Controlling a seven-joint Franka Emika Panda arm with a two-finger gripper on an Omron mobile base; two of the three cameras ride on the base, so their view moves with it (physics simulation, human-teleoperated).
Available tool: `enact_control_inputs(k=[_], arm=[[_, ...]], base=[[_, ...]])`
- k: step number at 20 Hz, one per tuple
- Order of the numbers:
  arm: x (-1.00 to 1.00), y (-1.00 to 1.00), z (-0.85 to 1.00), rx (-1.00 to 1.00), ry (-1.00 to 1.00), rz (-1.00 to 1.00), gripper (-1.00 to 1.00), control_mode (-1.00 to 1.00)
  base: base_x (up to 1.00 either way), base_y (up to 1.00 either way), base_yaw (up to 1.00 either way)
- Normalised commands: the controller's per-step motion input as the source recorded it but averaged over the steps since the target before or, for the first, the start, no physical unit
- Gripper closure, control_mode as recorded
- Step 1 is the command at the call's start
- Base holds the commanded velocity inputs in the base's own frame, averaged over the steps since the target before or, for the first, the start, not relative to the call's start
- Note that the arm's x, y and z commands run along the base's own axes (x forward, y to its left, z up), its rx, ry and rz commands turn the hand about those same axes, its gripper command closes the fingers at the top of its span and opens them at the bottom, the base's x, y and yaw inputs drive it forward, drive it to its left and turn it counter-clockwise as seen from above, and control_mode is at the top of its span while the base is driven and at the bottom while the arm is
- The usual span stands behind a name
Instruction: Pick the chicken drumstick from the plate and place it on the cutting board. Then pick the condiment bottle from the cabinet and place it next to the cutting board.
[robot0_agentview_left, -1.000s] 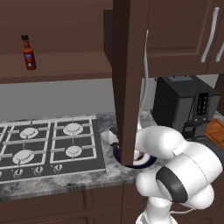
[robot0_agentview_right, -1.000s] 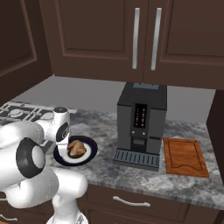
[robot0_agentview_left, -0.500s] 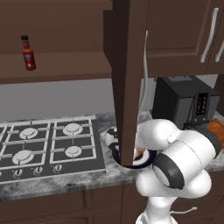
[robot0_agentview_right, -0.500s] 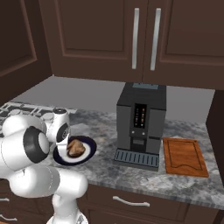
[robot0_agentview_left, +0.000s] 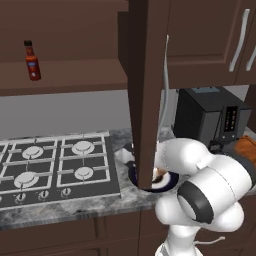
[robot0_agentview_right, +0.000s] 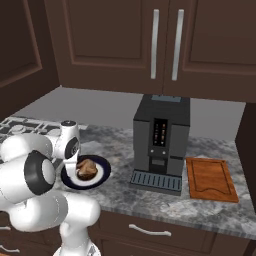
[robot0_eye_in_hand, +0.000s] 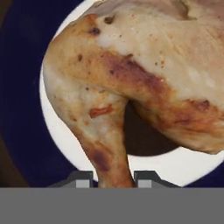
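The chicken drumstick (robot0_eye_in_hand: 131, 78) lies on the plate (robot0_eye_in_hand: 22, 109), browned and pale, its thin end pointing at me. My gripper (robot0_eye_in_hand: 109, 177) is shut on that thin end, a fingertip (robot0_eye_in_hand: 81, 179) pressed to each side. From the right base view the hand reaches down over the plate (robot0_agentview_right: 102, 175), and the drumstick (robot0_agentview_right: 86, 169) sits under it. The cutting board (robot0_agentview_right: 210, 178) lies bare, right of the coffee machine. The condiment bottle (robot0_agentview_left: 32, 61) stands on the shelf of the open cabinet (robot0_agentview_left: 65, 80).
The open cabinet door (robot0_agentview_left: 145, 90) hangs edge-on in front of the plate (robot0_agentview_left: 167, 184) and hides part of it. A black coffee machine (robot0_agentview_right: 160, 140) stands between plate and board. A gas stove (robot0_agentview_left: 50, 165) lies to the left.
The jaws have come together on the drumstick's thin end. The arm's elbow has swung a little to the right. Plate, board and bottle stay put.
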Motion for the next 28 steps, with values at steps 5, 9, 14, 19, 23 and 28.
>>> enact_control_inputs(k=[5,9,14,19,23,28], arm=[[-0.58,-0.21,0.04,0.00,0.00,0.00,1.00,-1.00],[-0.58,-0.25,0.25,0.00,0.00,0.00,1.00,-1.00],[-0.42,-0.19,0.49,-0.03,0.00,0.01,1.00,-1.00],[-0.37,-0.13,0.63,-0.08,0.00,0.07,1.00,-1.00],[-0.40,-0.22,0.48,-0.07,-0.01,0.12,1.00,-1.00],[-0.46,-0.38,0.40,-0.04,-0.01,0.15,1.00,-1.00]], base=[[0.00,0.00,0.00],[0.00,0.00,0.00],[0.00,0.00,0.00],[0.00,0.00,0.00],[0.00,0.00,0.00],[0.00,0.00,0.00]])
